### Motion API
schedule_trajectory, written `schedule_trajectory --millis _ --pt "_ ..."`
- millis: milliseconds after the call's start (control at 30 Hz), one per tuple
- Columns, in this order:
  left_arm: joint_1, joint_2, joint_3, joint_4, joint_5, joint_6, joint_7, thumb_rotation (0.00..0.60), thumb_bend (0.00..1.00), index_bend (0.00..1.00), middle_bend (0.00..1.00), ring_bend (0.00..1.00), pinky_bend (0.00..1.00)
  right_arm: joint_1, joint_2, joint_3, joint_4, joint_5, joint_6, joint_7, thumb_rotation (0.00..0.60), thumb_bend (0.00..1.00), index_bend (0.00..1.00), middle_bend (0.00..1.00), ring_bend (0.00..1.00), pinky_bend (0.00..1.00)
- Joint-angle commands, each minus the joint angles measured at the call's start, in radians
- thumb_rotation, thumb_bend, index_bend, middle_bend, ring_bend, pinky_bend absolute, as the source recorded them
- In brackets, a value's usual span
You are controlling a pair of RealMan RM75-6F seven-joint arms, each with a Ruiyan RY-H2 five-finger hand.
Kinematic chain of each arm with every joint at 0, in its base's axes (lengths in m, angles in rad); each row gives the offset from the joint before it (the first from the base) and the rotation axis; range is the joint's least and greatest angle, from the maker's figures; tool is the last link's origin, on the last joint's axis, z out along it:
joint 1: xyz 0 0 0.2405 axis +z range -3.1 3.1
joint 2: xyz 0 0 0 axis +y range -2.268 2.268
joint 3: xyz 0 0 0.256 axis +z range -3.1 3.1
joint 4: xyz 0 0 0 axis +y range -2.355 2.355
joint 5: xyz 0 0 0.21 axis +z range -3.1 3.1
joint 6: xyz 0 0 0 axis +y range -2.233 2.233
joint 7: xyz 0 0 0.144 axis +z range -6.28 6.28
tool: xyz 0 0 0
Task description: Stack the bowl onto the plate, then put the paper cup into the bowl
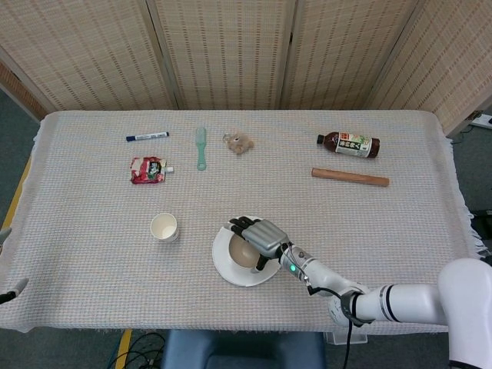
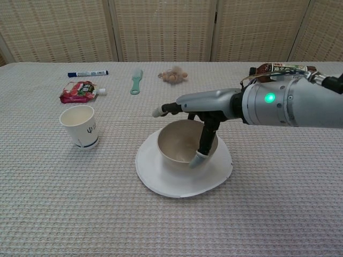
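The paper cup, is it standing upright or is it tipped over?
Upright. The paper cup stands on its base on the tablecloth, open mouth up, left of the plate. Nothing shows inside it.

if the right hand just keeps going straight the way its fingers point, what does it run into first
Probably the bowl. The right hand, over the bowl on the plate, points down and toward the robot's left, so it would meet the bowl's wall before the cup.

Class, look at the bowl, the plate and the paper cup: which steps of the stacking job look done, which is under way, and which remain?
Done: the bowl sits on the plate. In hand: the right robot hand is open over the bowl, thumb at the near rim, not yet moved away. Left: the paper cup stands upright on the table, to the left of the plate, untouched, and must go into the bowl. The left robot hand isn't visible.
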Motion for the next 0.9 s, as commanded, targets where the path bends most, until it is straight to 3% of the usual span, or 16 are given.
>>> schedule_trajectory --millis 33,433,600,900 --pt "0.001 0.000 0.000 0.001 0.000 0.001 -0.001 0.600 0.26 0.00 0.00 0.00 0.15 0.004 0.000 -0.001 0.003 0.003 -0.004 0.002 0.600 0.04 0.00 0.00 0.00 0.03" --pt "0.003 0.008 -0.005 -0.008 -0.004 0.005 0.001 0.600 0.26 0.00 0.00 0.00 0.15 -0.003 0.062 -0.005 -0.059 -0.016 0.006 0.019 0.600 0.01 0.00 0.00 0.00 0.00" --pt "-0.007 0.024 -0.013 -0.031 -0.010 -0.007 0.019 0.600 0.26 0.00 0.00 0.00 0.15 -0.064 0.186 -0.003 -0.180 -0.101 0.090 0.042 0.600 0.00 0.00 0.00 0.00 0.00" --pt "-0.093 0.075 -0.055 -0.096 -0.028 -0.104 0.061 0.600 0.26 0.00 0.00 0.00 0.15 -0.315 0.507 -0.057 -0.398 -0.433 0.390 0.161 0.600 0.00 0.00 0.00 0.00 0.00"
